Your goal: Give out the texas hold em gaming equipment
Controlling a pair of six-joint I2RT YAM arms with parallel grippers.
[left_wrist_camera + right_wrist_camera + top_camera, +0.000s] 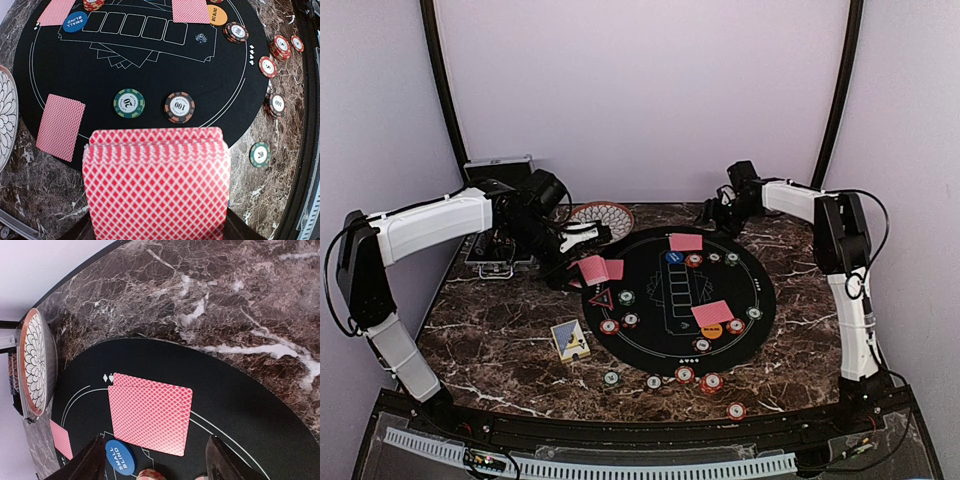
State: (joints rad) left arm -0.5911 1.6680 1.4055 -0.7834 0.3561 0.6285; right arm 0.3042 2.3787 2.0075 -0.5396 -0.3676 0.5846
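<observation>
A dark brown marble table with white lines stands in front of pale purple walls. A round black mat lies in the middle of it.

The left gripper is clamped on a deck of red-backed cards — in the left wrist view the deck fills the bottom and hides the fingers. It hangs over the left edge of the mat. Just past the deck, on the mat, lie a green chip marked 20 and a dark chip marked 100, side by side but not touching. A single red card lies off to one side at the mat's edge. Farther off are the blue button and the orange button, with more red cards just beside the orange one. Other chips sit on the marble outside the mat, such as a second green chip.

The right gripper is at the far side of the mat with its fingers wide apart — it holds nothing. Between them, two red cards lie flat on the mat, one on top of the other and a bit shifted. The blue button lies just beside them. The patterned bowl sits on the marble past the mat's edge.

A red triangle marker lies on the left part of the mat. A small blue and yellow box lies on the marble near it.
</observation>
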